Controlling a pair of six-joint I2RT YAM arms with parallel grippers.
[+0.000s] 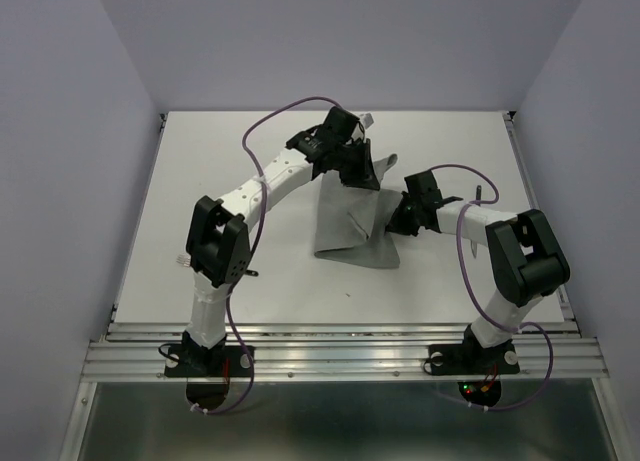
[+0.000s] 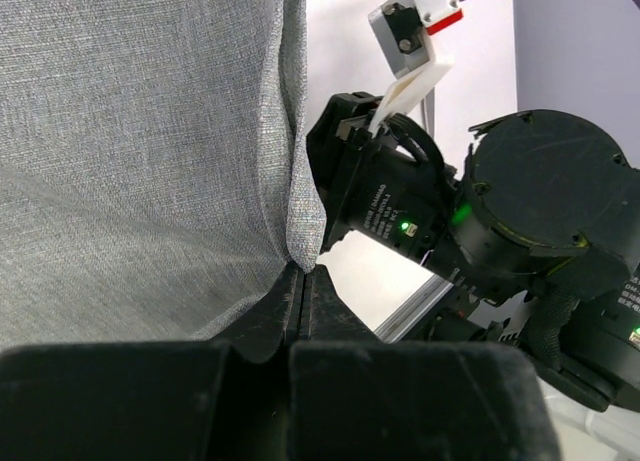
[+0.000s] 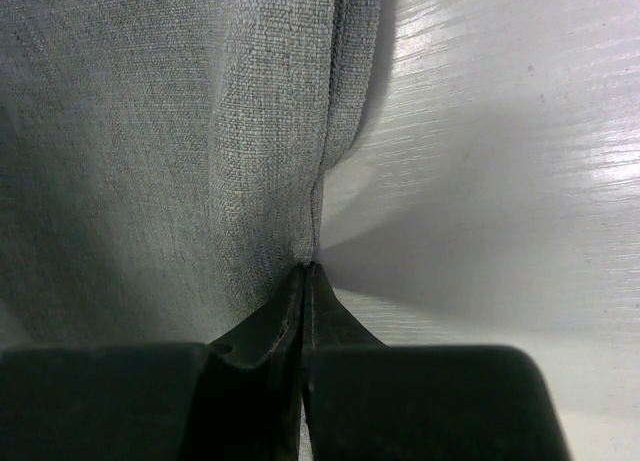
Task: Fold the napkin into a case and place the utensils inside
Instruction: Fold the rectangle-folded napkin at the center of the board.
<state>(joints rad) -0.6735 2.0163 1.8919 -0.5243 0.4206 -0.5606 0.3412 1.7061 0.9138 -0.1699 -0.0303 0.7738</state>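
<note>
From above, the plain mid-grey cloth napkin (image 1: pixel 350 231) sits mid-way across the white table (image 1: pixel 220 181), partly lifted and creased. Its near part spreads flat and its far-right edge is drawn up between your two arms. The left claw (image 1: pixel 352 166) has the napkin's far corner and the right claw (image 1: pixel 395 224) its right side, so the held edge runs diagonally from far-left to near-right, with the loose cloth lying toward the napkin's near-left. I judge the fold turns on the left arm carrying its edge across while the right arm holds the napkin still near the table. A thin dark stick (image 1: pixel 479 192) lies off the napkin's right side, beyond the right arm. It may be a utensil, but it is too small to tell.

On the left wrist view, the left claw (image 2: pixel 303 276) is closed, pinching the napkin's (image 2: pixel 140 151) hanging edge, and the right arm's wrist (image 2: pixel 540 211) is close beside it.

On the right wrist view, the right claw (image 3: pixel 305 276) is likewise clamped on a doubled edge of the napkin (image 3: pixel 150 131), with bare table (image 3: pixel 500 181) to the napkin's right.
</note>
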